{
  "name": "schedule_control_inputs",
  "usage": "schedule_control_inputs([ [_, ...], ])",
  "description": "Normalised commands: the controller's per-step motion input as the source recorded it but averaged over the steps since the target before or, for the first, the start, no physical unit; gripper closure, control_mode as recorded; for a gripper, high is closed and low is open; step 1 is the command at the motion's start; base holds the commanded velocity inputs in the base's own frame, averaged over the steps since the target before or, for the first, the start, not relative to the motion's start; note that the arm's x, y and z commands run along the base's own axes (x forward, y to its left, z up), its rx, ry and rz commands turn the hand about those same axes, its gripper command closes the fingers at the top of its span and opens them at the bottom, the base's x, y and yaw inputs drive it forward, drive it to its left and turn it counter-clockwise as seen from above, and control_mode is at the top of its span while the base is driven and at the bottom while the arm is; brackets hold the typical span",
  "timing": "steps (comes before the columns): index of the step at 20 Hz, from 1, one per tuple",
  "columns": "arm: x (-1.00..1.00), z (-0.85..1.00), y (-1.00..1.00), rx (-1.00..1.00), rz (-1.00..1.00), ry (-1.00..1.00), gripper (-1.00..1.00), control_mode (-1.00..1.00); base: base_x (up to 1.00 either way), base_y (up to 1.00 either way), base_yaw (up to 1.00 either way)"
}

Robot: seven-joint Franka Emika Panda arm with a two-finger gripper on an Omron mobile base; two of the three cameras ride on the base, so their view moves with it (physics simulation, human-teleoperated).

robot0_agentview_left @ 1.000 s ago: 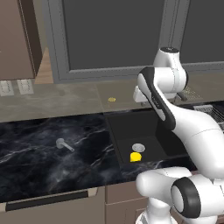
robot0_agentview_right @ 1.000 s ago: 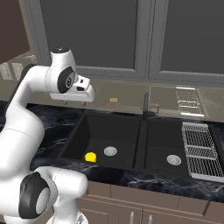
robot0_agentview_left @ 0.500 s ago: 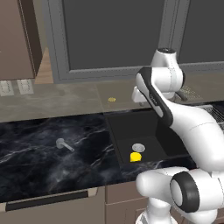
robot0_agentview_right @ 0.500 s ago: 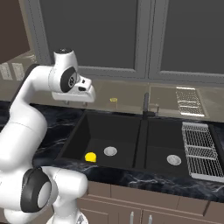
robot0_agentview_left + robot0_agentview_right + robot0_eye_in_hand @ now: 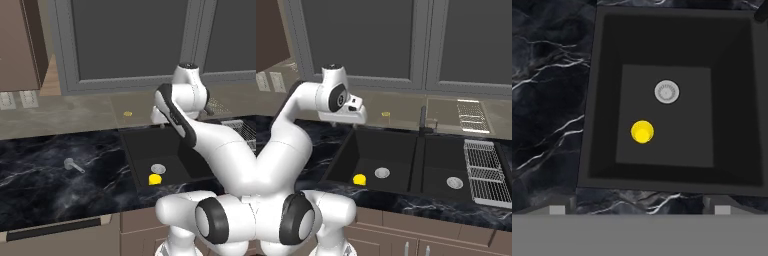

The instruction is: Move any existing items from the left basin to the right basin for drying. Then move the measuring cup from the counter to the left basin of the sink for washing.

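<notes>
I have the gripper point(image 5: 639, 210) spread wide and empty, high above the left basin point(image 5: 602, 100). The yellow lump point(image 5: 642, 132) lies on the basin floor directly below it, just beside the drain point(image 5: 666, 92). The measuring cup point(image 5: 73, 165) sits on the counter point(image 5: 45, 190), well off to the gripper's left.

Bright yellow lump point(image 5: 642, 132), black basin point(image 5: 667, 145), white-veined black marble counter point(image 5: 547, 100).

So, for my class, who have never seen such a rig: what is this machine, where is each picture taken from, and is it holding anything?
It is a white robot arm in a rendered kitchen. Two pictures come from cameras behind it, left and right; the third looks down from its hand. Its gripper hangs open above the left basin, holding nothing. On the basin floor a yellow lump lies beside the silver drain, apart from it. A small measuring cup sits on the black counter. The right basin holds just its own drain.
</notes>
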Motion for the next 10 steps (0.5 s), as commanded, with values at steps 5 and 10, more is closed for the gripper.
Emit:
schedule_control_inputs([
  [5, 0.00, -0.25, -0.23, 0.02, 0.00, 0.02, -1.00, -1.00, 0.00, 0.00, 0.00],
  [10, 0.00, -0.23, -0.20, 0.00, 0.00, 0.00, -1.00, -1.00, 0.00, 0.00, 0.00],
])
